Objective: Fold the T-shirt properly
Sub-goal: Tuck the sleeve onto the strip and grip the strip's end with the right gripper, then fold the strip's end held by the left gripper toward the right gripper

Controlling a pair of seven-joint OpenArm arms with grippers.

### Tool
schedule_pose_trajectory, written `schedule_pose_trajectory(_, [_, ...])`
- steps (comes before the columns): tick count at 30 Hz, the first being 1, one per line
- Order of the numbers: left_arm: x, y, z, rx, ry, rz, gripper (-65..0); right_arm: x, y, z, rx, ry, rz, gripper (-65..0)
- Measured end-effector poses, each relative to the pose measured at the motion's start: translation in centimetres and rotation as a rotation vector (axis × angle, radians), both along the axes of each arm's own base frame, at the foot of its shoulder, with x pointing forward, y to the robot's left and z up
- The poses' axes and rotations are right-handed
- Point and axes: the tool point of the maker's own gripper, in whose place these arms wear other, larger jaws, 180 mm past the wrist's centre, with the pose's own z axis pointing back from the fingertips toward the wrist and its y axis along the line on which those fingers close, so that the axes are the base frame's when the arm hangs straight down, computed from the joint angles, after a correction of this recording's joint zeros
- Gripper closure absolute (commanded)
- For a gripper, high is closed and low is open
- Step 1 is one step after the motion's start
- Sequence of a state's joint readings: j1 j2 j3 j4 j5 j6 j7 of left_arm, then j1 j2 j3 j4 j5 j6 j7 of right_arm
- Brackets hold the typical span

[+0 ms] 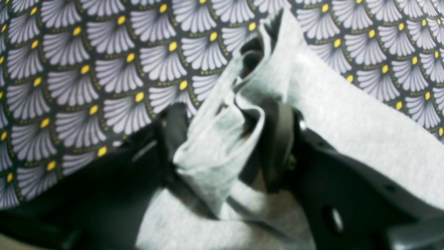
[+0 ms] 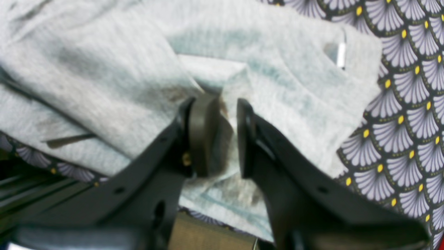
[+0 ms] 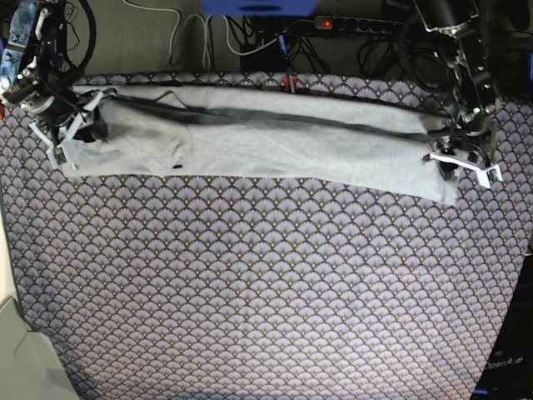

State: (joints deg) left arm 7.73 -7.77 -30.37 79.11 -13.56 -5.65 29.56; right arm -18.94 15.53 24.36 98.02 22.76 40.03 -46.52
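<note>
In the left wrist view, the left gripper (image 1: 222, 139) is filling the lower half of the frame, and its dark fingers (image 1: 277, 146) are standing fairly wide apart with a bunched fold of the T-shirt (image 1: 350, 114) pinched between them. The pale grey fabric is rising in a crumpled ridge toward the upper middle of the frame and spreading down to the lower right. The fan-patterned cloth (image 1: 86, 80) is covering the surface across the left and the top.

In the right wrist view, the right gripper (image 2: 227, 135) is sitting at the centre bottom, its fingers (image 2: 203, 132) only partly parted. A thin bit of grey fabric is showing in the narrow gap, but the blur is making it hard to tell whether they are truly gripping it. The T-shirt (image 2: 104, 76) is lying over most of the upper left and middle, and the patterned cloth (image 2: 409, 121) is showing along the right edge.

In the base view, the T-shirt (image 3: 266, 137) is lying as a long, narrow folded band across the upper part of the frame, stretching from upper left to upper right. The right gripper (image 3: 71, 129) is sitting at its left end and the left gripper (image 3: 458, 158) at its right end. The patterned cloth (image 3: 266, 292) is covering everything below.
</note>
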Motion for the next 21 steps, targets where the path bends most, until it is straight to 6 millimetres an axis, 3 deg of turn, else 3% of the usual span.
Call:
schedule_pose_trajectory(18, [-0.56, 0.26, -0.16, 0.008, 0.001, -0.002, -32.2, 0.0, 0.0, 0.0, 0.0, 0.0, 0.0, -14.8])
schedule_pose_trajectory(21, [-0.75, 0.37, -0.21, 0.011, 0.003, -0.002, -22.5, 0.01, -0.17, 0.06, -0.002, -0.002, -0.004, -14.8])
